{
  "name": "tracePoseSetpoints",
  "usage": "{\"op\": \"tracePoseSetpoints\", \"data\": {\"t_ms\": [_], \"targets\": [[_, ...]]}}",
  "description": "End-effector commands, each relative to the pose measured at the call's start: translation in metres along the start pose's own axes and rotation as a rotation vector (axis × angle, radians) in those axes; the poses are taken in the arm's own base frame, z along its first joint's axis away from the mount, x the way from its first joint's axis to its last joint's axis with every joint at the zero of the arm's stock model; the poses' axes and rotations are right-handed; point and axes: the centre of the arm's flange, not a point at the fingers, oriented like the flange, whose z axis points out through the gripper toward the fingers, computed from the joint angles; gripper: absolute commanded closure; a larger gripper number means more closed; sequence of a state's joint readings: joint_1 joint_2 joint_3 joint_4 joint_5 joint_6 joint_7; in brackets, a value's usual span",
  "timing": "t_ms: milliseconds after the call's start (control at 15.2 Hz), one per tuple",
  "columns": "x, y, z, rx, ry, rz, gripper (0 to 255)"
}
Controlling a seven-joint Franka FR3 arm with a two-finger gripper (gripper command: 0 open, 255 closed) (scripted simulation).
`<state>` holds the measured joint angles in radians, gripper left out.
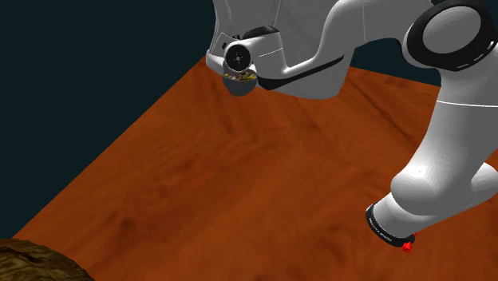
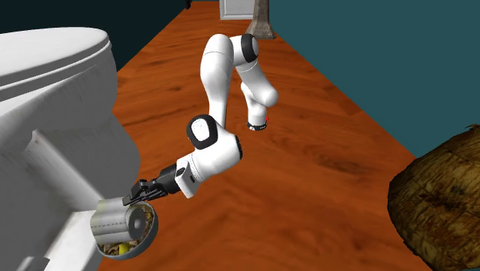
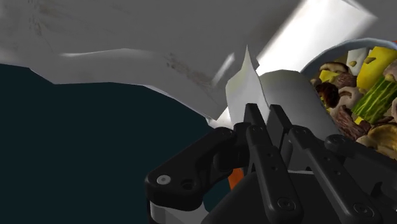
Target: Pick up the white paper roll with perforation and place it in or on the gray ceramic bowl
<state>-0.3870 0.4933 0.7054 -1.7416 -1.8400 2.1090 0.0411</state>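
Toilet [image 2: 54, 115] hard beside bowl [image 2: 148, 243]; open floor [image 2: 308, 177] opposite.

Polished wood floor [image 1: 239, 184], glossy white arm [image 2: 219, 154], matt roll [image 2: 114, 219]

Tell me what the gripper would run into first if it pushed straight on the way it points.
The white paper roll, lying on the food-filled bowl, sits directly ahead of the gripper; depth is unclear, so they may already touch.
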Motion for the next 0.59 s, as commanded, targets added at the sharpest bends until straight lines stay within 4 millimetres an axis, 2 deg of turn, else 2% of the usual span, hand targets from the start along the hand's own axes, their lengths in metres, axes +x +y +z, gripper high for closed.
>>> {"op": "tracePoseSetpoints", "data": {"t_ms": [0, 396, 462, 528], "targets": [[0.0012, -0.0066, 0.0027, 0.005, -0.001, -0.002, 255], [0.0012, -0.0066, 0.0027, 0.005, -0.001, -0.002, 255], [0.0008, -0.0067, 0.0024, 0.005, -0.001, -0.002, 0], [0.0004, -0.0072, 0.0033, 0.005, -0.002, -0.002, 0]]}}
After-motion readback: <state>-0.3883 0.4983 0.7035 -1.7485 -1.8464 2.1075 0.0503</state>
